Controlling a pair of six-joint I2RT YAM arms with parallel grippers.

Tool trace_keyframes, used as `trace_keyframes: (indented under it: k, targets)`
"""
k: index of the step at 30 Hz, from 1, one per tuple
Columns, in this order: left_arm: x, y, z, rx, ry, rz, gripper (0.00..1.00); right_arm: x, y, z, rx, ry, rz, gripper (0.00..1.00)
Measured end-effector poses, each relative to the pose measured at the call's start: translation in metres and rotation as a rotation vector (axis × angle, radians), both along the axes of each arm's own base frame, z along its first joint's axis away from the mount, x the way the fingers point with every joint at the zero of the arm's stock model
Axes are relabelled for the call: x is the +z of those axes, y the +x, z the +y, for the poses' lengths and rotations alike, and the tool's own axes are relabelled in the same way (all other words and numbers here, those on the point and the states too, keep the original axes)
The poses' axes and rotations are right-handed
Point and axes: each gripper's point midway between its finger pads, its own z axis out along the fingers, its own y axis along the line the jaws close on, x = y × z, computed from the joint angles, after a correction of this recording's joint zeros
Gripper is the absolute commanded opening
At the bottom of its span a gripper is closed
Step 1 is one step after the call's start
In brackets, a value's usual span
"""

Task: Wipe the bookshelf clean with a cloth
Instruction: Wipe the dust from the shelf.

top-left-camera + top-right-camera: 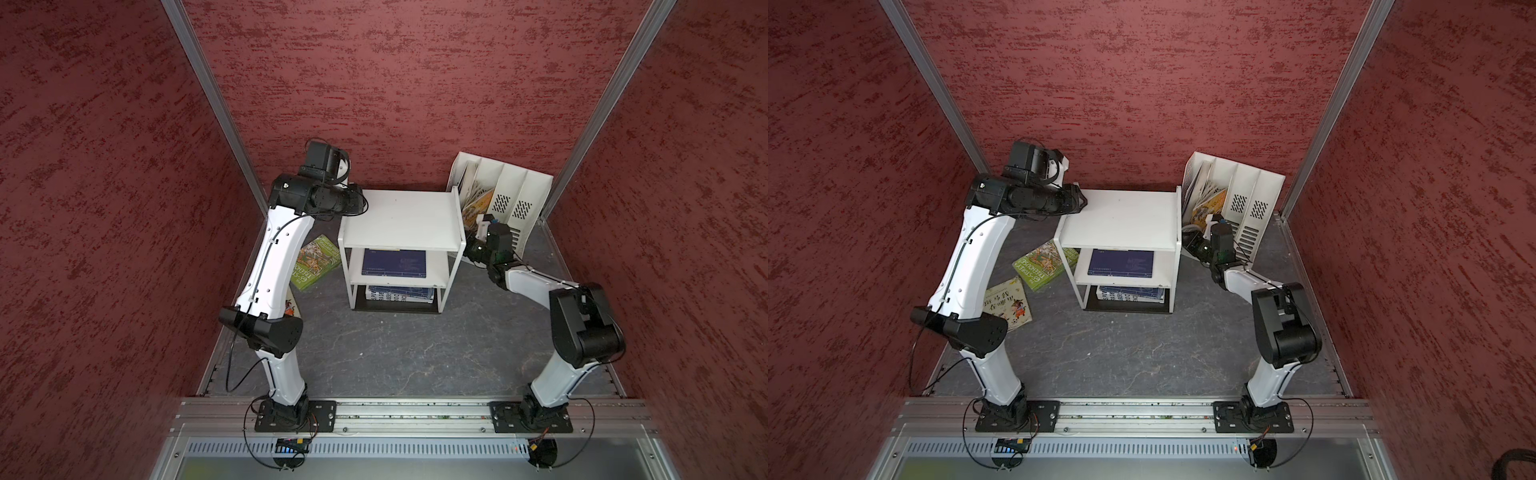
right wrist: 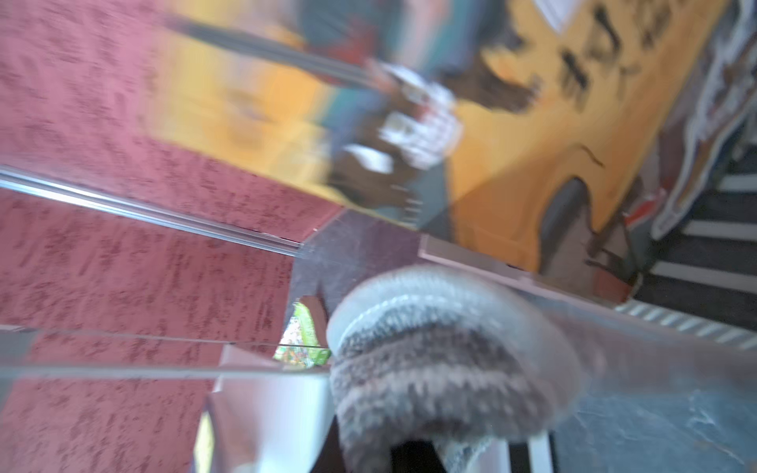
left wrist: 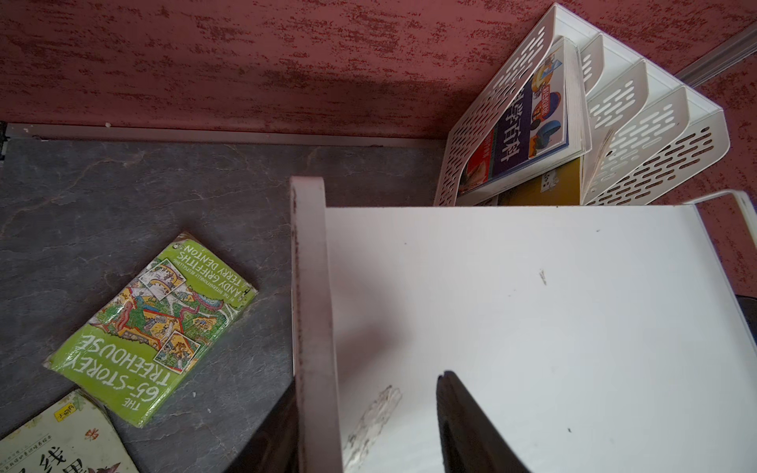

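Your bookshelf [image 1: 401, 220] stands upright at the centre of both top views, near the back wall, on the grey tabletop [image 1: 395, 357]. The long axis of its flat white top runs left to right across the frame. Its open front faces the bottom edge, and a blue book [image 1: 394, 262] lies flat on the middle tier.

Your left claw [image 3: 368, 426] sits at the upper-left corner of that top. In the left wrist view its fingers [image 3: 463, 422] stand apart, one on either side of the raised side rail. The finger over the top is clear of the rail.

Your right claw [image 1: 473, 249] is low against the shelf's right side, just below and left of the slotted file holder [image 1: 509, 199]. It is clamped on the cloth [image 2: 442, 368], which fills the lower middle of the right wrist view as a bunched, blurred grey roll with light stripes. Bunched like that, its long axis cannot be told. In the top views the wrist hides the cloth. A green book [image 1: 316, 261] lies flat left of the shelf.
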Motion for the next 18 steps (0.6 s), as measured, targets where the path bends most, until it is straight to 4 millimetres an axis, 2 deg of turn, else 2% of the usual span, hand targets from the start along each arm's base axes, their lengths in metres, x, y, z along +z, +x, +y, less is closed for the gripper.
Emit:
trace_keyframes:
  k: [3, 6, 18]
  targets:
    - [0.001, 0.0, -0.001, -0.007, -0.003, -0.003, 0.58, 0.026, -0.008, -0.002, 0.002, 0.001, -0.05, 0.0]
    - [0.001, 0.0, -0.002, -0.01, -0.007, -0.005, 0.6, 0.042, -0.015, -0.002, 0.007, -0.011, -0.08, 0.0]
    - [0.002, 0.002, -0.004, -0.016, -0.01, -0.015, 0.61, 0.058, -0.02, -0.002, 0.019, -0.003, -0.097, 0.0]
